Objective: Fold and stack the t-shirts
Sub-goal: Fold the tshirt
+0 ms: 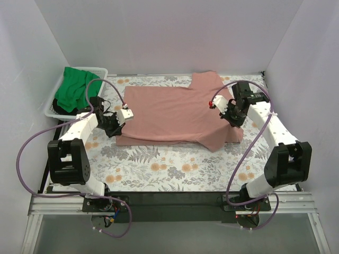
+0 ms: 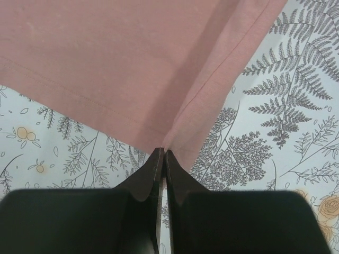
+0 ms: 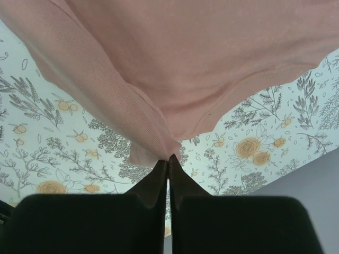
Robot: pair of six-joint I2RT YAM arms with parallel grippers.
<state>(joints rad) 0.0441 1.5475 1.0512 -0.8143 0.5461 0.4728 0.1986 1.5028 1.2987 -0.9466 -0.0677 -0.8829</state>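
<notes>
The left gripper is pressing its two black jaws tight together, and a bit of the pink t-shirt hem is caught right at the tips. The right gripper is doing the same. Its jaws are squeezing a bunched-up edge of that shirt, which is hanging up off the cloth there (you can see flowers underneath it).

The pink t-shirt is lying spread out across the far half of the surface. The left gripper is holding its left edge, and the right gripper is holding its right side near a sleeve. The green t-shirt is sitting crumpled in a white basket at the far left corner.

A flowery cloth is covering the surface, with grey ferns and orange blooms on a pale ground, reaching almost to every edge. Plain white walls are standing along the left, far and right sides.

Counting it all up: two arms, two grippers, two t-shirts, one basket, one cloth.
</notes>
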